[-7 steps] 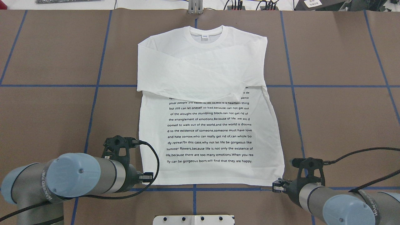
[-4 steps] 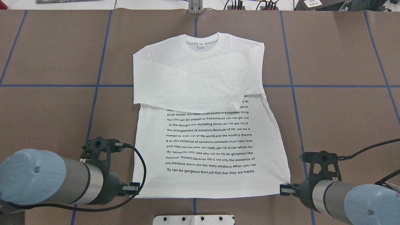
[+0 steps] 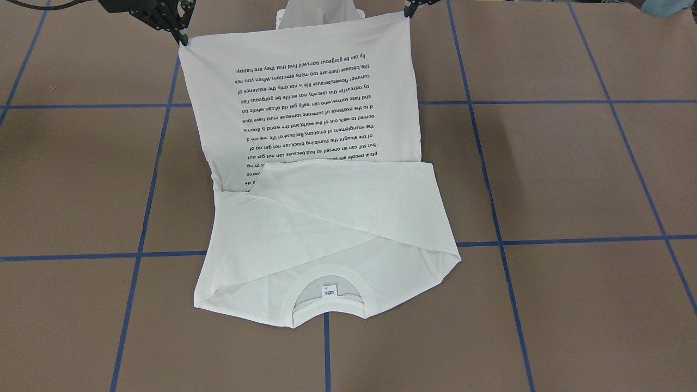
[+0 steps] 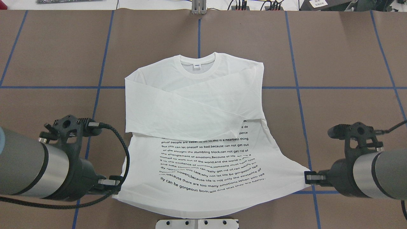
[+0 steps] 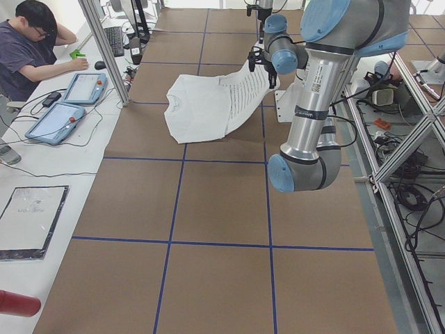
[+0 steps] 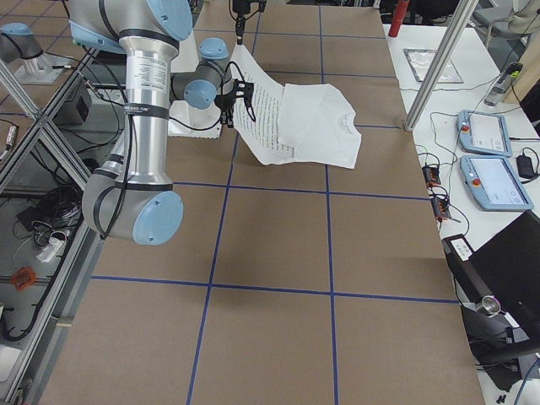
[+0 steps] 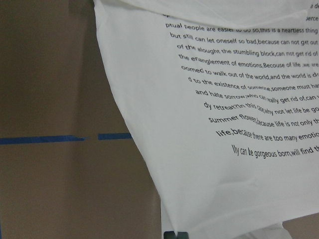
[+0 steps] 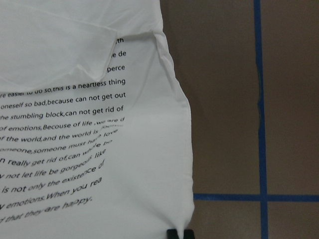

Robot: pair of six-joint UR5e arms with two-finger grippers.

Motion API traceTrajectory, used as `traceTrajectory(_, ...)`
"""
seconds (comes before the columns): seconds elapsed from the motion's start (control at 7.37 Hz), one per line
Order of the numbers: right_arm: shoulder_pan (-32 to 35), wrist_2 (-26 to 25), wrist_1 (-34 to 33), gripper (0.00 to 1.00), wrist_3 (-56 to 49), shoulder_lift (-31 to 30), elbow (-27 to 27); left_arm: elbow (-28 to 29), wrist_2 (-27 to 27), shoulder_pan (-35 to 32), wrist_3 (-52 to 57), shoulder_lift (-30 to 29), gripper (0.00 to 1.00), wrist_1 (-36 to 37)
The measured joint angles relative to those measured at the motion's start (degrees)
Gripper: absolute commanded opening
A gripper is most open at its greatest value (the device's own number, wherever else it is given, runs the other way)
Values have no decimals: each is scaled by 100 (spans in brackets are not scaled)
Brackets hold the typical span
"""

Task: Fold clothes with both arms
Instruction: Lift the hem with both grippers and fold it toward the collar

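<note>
Fingers of the black left gripper (image 4: 112, 185) and right gripper (image 4: 307, 177) are clamped on raised hem corners of the white, text-printed long-sleeved T-shirt (image 4: 190, 105).

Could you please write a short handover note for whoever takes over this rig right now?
Left gripper: shut on one hem corner of the T-shirt, held above the table.
Right gripper: shut on the other hem corner, also raised.
T-shirt: print side up, collar end flat on the table, hem end lifted.
Done: both sleeves folded across the chest.
Left: probably carry the hem over to the collar and release.
</note>
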Motion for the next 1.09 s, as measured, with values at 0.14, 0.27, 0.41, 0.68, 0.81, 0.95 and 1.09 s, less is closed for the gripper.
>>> traceTrajectory(0.14,512,163,-96,0,-345,540,-474,321,-9,-448,438,-204,0,80)
traceTrajectory(0.27,1007,312,-437,0,-656,1236,-913,632,-14,-1008,893,-383,0,104)
traceTrajectory(0.41,1476,417,-1111,0,-1025,2076,-1249,896,-19,-1553,1263,-539,0,105)
traceTrajectory(0.68,2134,454,-2035,0,-1524,3277,-1830,1451,130,-2140,1585,-807,0,27)
traceTrajectory(0.81,2306,437,-2146,0,-1636,3658,-2201,1776,302,-2220,1620,-854,0,-180)
traceTrajectory(0.95,2409,418,-2123,0,-1739,3963,-2624,2165,387,-2251,1632,-865,0,-517)
traceTrajectory(1.09,2468,404,-1923,0,-1834,4136,-3040,2618,434,-2259,1635,-863,0,-961)
